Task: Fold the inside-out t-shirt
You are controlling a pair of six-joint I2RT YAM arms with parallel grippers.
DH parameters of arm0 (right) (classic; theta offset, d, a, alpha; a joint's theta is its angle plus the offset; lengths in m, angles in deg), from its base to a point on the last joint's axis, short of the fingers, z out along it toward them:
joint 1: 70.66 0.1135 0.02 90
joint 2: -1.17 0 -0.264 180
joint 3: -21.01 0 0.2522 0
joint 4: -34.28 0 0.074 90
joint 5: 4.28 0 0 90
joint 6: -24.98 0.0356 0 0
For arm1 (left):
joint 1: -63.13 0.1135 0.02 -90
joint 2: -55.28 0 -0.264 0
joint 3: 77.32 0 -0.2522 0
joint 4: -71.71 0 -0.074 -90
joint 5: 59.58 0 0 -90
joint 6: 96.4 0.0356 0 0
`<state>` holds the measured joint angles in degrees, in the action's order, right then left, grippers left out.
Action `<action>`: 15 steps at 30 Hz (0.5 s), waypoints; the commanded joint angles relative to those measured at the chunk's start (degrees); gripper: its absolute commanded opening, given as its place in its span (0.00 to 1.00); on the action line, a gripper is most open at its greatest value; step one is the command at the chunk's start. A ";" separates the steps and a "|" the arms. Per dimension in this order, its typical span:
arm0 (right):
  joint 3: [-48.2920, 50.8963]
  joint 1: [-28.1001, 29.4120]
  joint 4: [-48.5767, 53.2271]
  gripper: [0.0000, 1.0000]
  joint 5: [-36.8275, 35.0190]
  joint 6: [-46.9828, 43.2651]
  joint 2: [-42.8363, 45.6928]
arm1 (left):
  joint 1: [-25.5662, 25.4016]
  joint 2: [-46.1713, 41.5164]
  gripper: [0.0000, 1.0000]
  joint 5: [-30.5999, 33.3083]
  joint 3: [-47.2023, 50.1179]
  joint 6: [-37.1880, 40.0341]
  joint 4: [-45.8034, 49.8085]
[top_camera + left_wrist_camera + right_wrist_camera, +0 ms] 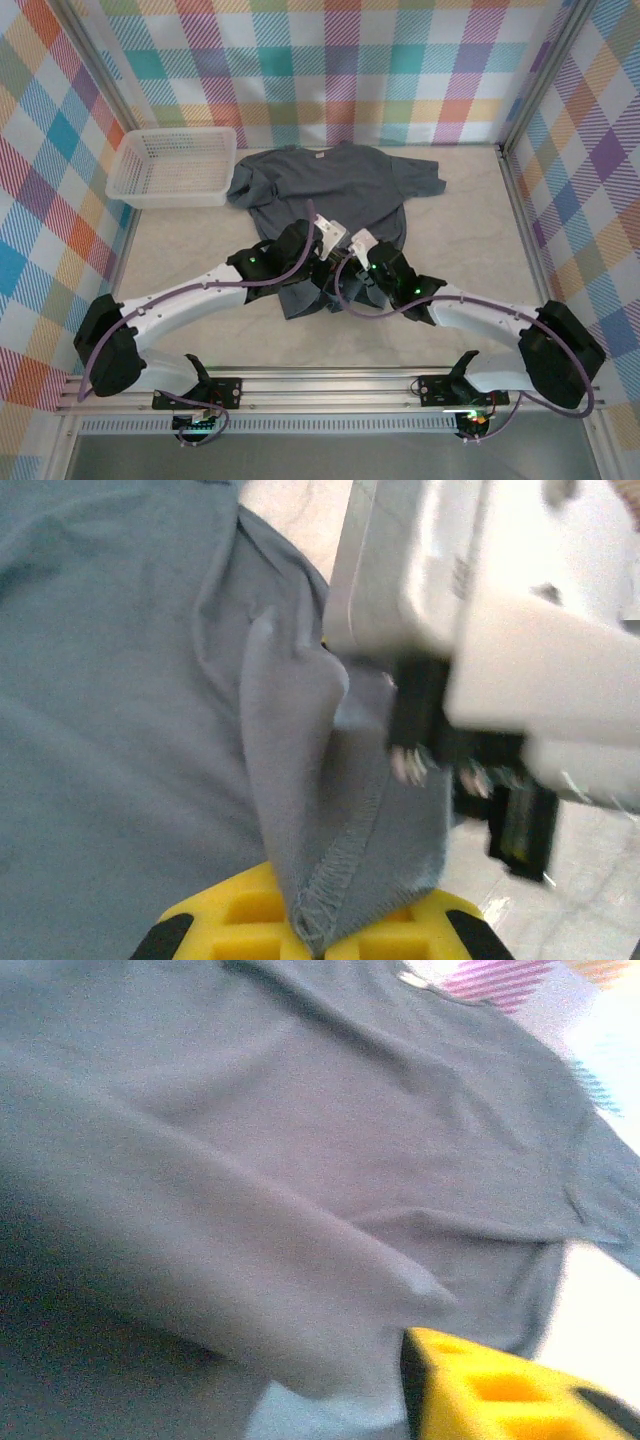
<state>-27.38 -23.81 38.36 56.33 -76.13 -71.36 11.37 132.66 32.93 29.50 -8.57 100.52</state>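
L gripper (318, 935) clenched on t-shirt (340, 185) hem, R gripper (440, 1380) just beside, grip unclear; t-shirt's long axis runs straight away from both, collar farthest.

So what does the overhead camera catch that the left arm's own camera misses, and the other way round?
Overhead: the white basket at the far left and the plaid walls. Left wrist: the stitched hem pinched shut in the left claw. Both: the grey t-shirt.
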 commanded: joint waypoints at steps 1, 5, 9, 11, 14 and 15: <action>-0.75 -0.09 1.38 0.15 -3.82 0.64 3.79 | 1.44 -4.57 0.00 0.68 2.68 -1.16 -0.33; -1.62 -0.10 8.42 0.00 10.93 4.24 12.03 | 1.54 -5.74 0.06 -0.77 7.78 0.95 -4.57; -4.61 -0.09 14.44 0.00 19.16 8.99 15.24 | 1.52 -4.17 0.70 -3.81 13.74 3.01 -15.69; -5.64 -0.10 16.00 0.00 19.80 10.37 15.02 | 1.50 -1.73 0.90 -6.02 14.38 3.70 -19.61; -7.00 -0.08 17.49 0.00 19.30 11.11 14.19 | 1.32 2.17 1.00 -7.83 13.53 3.99 -23.34; -7.51 -0.09 17.79 0.00 19.37 11.20 13.87 | 1.32 3.21 1.00 -6.81 13.57 3.65 -24.94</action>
<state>-32.76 -23.98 52.94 72.87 -67.52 -56.83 12.44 134.26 27.94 43.38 -6.15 84.25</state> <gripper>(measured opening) 0.057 0.997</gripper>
